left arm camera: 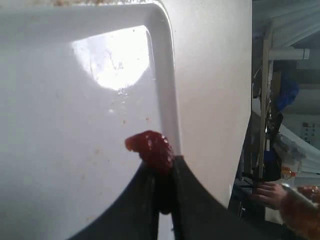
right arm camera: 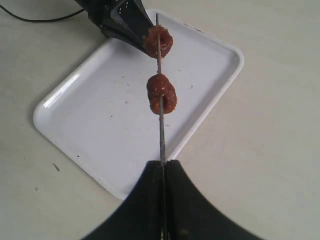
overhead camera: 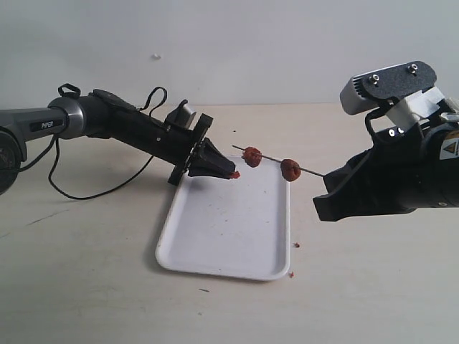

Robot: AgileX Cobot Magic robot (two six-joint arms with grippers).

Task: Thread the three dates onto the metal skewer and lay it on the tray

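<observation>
The right pincer [right arm camera: 163, 167] is closed tight on one end of the metal skewer [right arm camera: 161, 127] and holds the thin rod in the air over the tray [overhead camera: 215, 251], its free tip pointing toward the left arm. Two dates are threaded on the rod. The outer date [overhead camera: 252, 156] sits close to the free tip, and the inner date [overhead camera: 290, 170] sits nearer the right pincer, above the tray's right rim. Bare metal shows between the two fruits, and again between the inner date and the black fingers. The left pincer [overhead camera: 231, 173] is clamped on the third date [left arm camera: 152, 150], a glossy red, squashed lump that pokes out beyond its fingertips. It hangs low over the tray, close to a rounded corner of the rim. In the exterior view the third date lies near the skewer's tip but apart from it. In the right wrist view the left pincer overlaps the outer date, so I cannot tell whether they touch. The tray lies flat on the pale desk [overhead camera: 86, 272], with faint brown specks on its white surface. A few crumbs [overhead camera: 295, 245] lie on the desk beside its near right corner. A black cable [overhead camera: 93, 193] loops across the desk below the left arm.
</observation>
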